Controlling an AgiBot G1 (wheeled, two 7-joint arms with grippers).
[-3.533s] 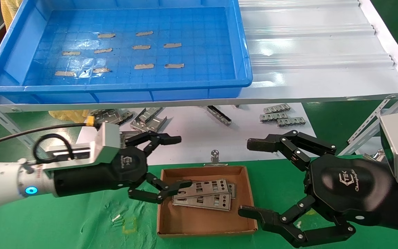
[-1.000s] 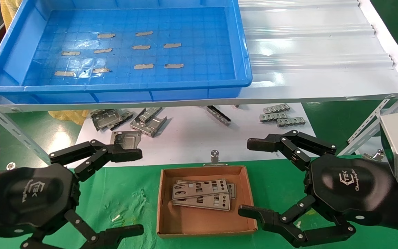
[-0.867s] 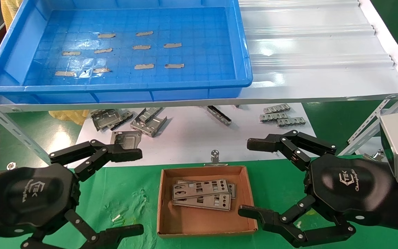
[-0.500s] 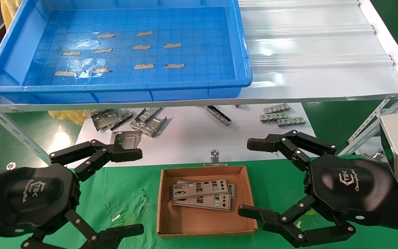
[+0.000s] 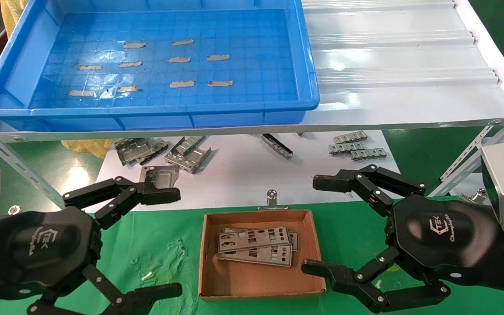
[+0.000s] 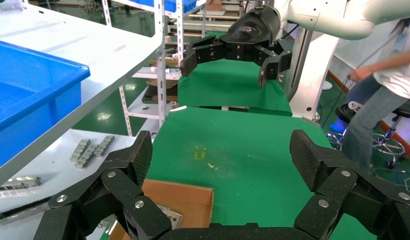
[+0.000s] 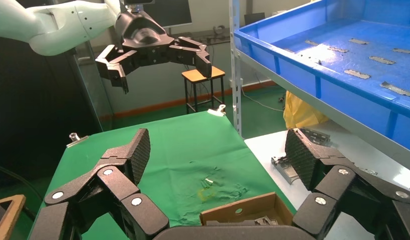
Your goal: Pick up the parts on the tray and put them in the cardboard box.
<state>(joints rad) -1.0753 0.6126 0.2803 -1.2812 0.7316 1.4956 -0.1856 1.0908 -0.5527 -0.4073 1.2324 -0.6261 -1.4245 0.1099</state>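
Thin silver-grey parts (image 5: pixel 256 247) lie stacked in the small cardboard box (image 5: pixel 260 288) on the green cloth; one corner of a part (image 6: pixel 170 216) shows in the left wrist view. The blue tray (image 5: pixel 169 109) on the shelf behind holds only grey tape strips. My left gripper (image 5: pixel 171 243) hovers open to the left of the box, holding nothing. To the box's right my right gripper (image 5: pixel 317 224) is also open and holds nothing. The left wrist view shows the left gripper (image 6: pixel 223 155) left of the box wall (image 6: pixel 177 197). The right wrist view shows the right gripper (image 7: pixel 218 150) above the box (image 7: pixel 243 210).
Bent grey brackets (image 5: pixel 164 153) and smaller ones (image 5: pixel 357 146) lie on the white sheet under the shelf. A white corrugated sheet (image 5: pixel 400 65) lies to the right of the tray. A metal clip (image 5: pixel 272 199) stands just behind the box. Slanted shelf struts (image 5: pixel 462 164) flank both sides.
Since 3.5 s ago my left gripper has drawn back from the box's left edge to the near left. Nothing has moved in the last second.
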